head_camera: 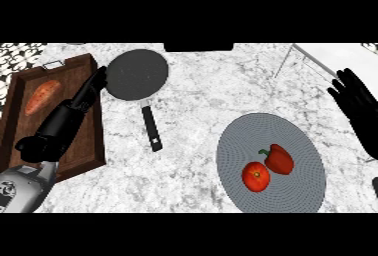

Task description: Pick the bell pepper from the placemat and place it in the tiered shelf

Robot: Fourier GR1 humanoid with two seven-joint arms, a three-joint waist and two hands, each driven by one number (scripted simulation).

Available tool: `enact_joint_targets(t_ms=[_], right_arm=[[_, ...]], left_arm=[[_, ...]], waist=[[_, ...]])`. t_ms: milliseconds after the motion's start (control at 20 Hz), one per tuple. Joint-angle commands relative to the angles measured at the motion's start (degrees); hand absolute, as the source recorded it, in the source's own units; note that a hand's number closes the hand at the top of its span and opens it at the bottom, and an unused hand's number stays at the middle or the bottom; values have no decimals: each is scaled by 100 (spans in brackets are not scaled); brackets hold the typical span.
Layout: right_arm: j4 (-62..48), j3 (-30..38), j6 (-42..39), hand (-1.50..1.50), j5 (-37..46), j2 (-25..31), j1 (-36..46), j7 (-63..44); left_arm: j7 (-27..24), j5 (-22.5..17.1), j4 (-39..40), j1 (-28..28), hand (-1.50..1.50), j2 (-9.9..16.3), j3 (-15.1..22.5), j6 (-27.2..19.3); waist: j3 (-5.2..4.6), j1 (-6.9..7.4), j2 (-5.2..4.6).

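The bell pepper (pixel 280 159) lay untouched on the grey placemat (pixel 295 135), just beside a tomato (pixel 255 176). The right hand (pixel 359 107) hung spread nearby (nothing held); reaching down and left looked next. The left hand (pixel 94 84), fingers straight, rested by the pan (pixel 137 75).

place: kitchen | evidence: marble counter (pixel 199 100), frying pan (pixel 137 75), wooden tray (pixel 81 145) with sweet potato (pixel 41 96)

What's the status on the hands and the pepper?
Right hand open, clear of red bell pepper. Left hand open over wooden tray. Pepper on round grey placemat, red tomato alongside.
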State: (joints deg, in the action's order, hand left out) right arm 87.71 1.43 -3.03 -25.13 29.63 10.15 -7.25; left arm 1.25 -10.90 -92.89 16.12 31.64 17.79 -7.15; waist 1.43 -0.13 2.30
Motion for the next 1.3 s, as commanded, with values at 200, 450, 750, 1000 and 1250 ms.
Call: enact_joint_targets(t_ms=[200,450,750,1000,1250], right_arm=[[-24,-531,-1997,150,-515,-47,1336,903],[-1626,-630,-2896,-150,-1035,-239,1520,767],[-2583,-476,-5277,-150,-1790,184,2193,1075],[-2750,-741,-6261,-150,-1150,957,3058,697],[-1237,-1042,-6300,-150,276,1622,3456,670]], left_arm=[[285,-457,376,-49,0,-466,-460,-399],[595,-834,692,-39,0,-866,-514,-450],[736,-948,837,134,0,-698,-879,-403],[845,-964,903,123,0,-774,-838,-365],[769,-920,1001,107,0,-799,-911,-458]], waist=[[-126,576,-358],[-121,474,-422],[-130,238,-302],[-138,267,-286],[-131,167,-222]])
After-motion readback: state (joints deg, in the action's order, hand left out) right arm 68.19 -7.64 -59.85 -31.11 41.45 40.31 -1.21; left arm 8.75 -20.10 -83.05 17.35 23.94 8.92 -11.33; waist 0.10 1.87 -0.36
